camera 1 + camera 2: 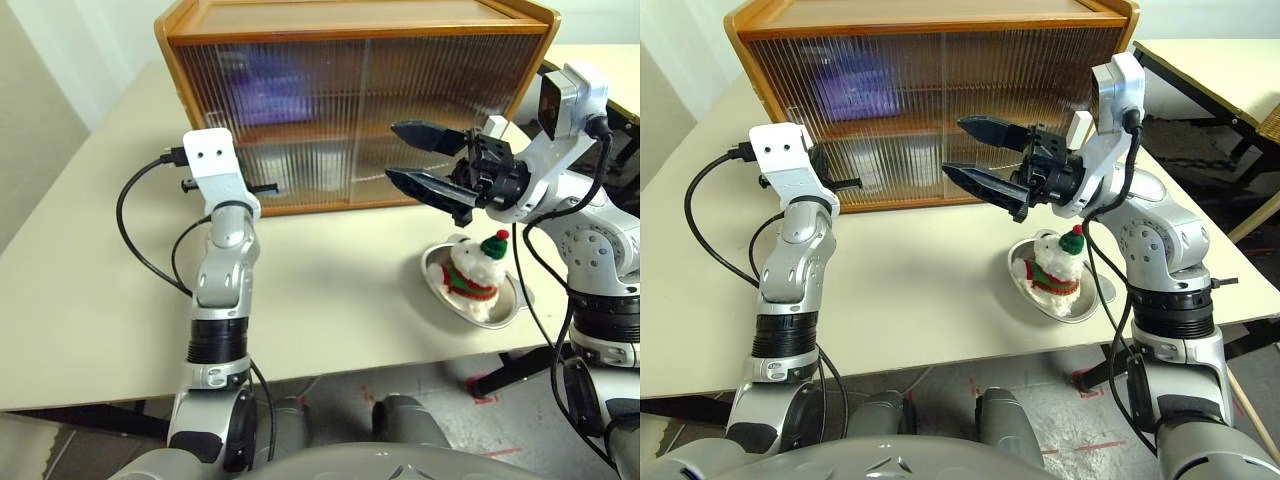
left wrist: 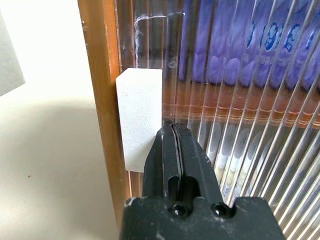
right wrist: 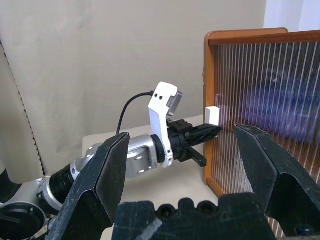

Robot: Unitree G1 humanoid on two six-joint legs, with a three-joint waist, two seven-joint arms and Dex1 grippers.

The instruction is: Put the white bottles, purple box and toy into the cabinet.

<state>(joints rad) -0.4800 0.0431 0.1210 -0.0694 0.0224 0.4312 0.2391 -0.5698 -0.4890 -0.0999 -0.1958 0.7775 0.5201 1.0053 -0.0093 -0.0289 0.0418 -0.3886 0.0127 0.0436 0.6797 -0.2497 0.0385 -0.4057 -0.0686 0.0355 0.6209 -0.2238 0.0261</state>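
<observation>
The cabinet (image 1: 350, 20) stands at the back of the table, with its ribbed doors across the front. My left gripper (image 2: 172, 129) is shut, its tips against the door beside the white block handle (image 2: 139, 117) at the cabinet's left edge. Behind the doors, the purple box (image 1: 265, 85) is a lilac blur on the upper shelf. The white bottles (image 1: 305, 168) are pale blurs on the lower shelf. The toy (image 1: 478, 265) sits in a silver dish (image 1: 505, 312) on the table's right. My right gripper (image 1: 393, 152) hangs open and empty above it, pointing left.
The beige table (image 1: 330, 290) has free room between the two arms and in front of the cabinet. Its near edge runs close to my body. A black cable (image 1: 135, 235) loops from the left wrist. A second table (image 1: 1200, 60) stands at the back right.
</observation>
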